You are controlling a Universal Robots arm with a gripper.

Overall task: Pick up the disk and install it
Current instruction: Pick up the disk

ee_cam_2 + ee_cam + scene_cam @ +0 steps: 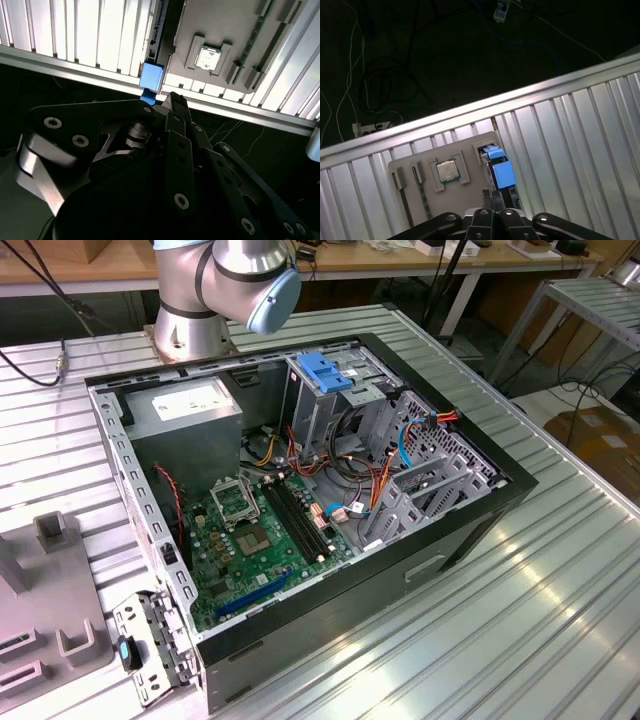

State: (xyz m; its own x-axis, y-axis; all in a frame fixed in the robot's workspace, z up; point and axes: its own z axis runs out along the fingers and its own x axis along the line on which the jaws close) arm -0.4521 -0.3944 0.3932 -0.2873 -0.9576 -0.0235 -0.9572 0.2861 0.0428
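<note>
Blue-tabbed disk slotted at a corner of the grey fixture plate on the desk, just beside the CPU | end effector hovers above it, pinched narrow, holding nothing | imo open wide and square up over it before dropping.

Your exterior view looks down at a slant, fairly near, onto the open computer case on the ribbed aluminium tabletop, with the arm's base at the far edge. Both wrist views look down from higher up, from opposite sides of the gripper, at one tabletop edge and the dark floor beyond. They share the grey fixture plate and its processor chip. The grey slotted plate at the exterior view's left may be that same fixture.
</note>
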